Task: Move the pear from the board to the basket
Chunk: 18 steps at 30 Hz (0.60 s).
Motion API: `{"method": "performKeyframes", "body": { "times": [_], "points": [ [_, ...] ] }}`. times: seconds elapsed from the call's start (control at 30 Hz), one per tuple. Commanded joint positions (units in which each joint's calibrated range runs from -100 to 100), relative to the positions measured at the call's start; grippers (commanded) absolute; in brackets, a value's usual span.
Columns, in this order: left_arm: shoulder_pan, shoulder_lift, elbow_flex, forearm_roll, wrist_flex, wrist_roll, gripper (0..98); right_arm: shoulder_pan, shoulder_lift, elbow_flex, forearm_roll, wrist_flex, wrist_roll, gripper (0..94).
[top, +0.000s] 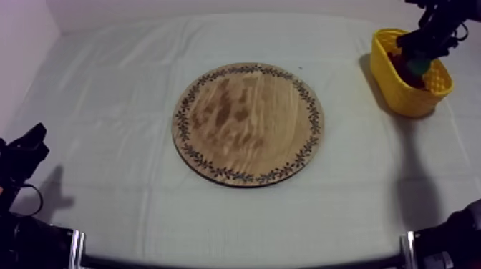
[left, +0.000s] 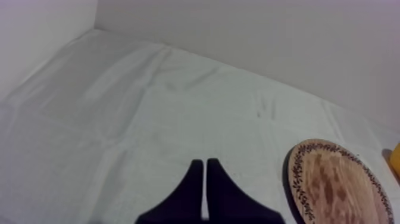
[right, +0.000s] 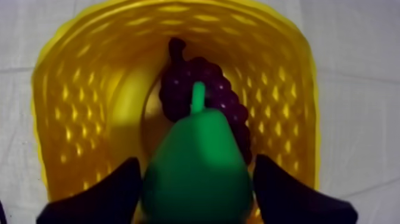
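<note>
My right gripper (right: 196,162) was clamped on the pear (right: 196,182) and held it over the yellow basket (right: 56,113), just above the bunch of grapes (right: 178,89), well apart from the wooden board (top: 247,123). My left gripper (left: 204,164) had its fingers together over the cloth (left: 119,119). I judged one risk: if released there, the pear could land on the grapes and roll against the wall.
</note>
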<state>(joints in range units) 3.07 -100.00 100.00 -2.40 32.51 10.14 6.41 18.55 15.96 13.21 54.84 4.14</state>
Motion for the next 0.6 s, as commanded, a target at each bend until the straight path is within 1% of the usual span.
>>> {"method": "performKeyframes", "body": {
  "times": [0.0, 0.1, 0.2, 0.37, 0.5, 0.57],
  "points": [
    [0.0, 0.0, 0.0, -0.02, 0.0, 0.0, 0.1, 0.2, -0.5, 0.3, -0.2, -1.3, 0.3, 60.3],
    [0.0, 0.0, 0.0, -0.02, 0.0, 0.0, 0.1, 0.6, -2.5, 2.1, -1.1, -3.8, 1.5, 61.0],
    [0.0, 0.0, 0.0, -0.02, 0.0, 0.0, 0.1, 0.9, -6.3, 5.4, -2.0, -7.7, 2.6, 58.8],
    [0.0, 0.0, 0.0, -0.02, 0.0, 0.0, 0.1, 1.0, -17.0, 15.0, -2.5, -16.7, 3.6, 54.4],
    [0.0, 0.0, 0.0, -0.02, 0.0, 0.0, 0.1, 1.2, -28.5, 26.0, -3.4, -25.7, 4.8, 50.8],
    [0.0, 0.0, 0.0, -0.02, 0.0, 0.0, 0.1, 1.1, -34.7, 31.7, -4.0, -28.8, 5.4, 49.3]
  ]
}}
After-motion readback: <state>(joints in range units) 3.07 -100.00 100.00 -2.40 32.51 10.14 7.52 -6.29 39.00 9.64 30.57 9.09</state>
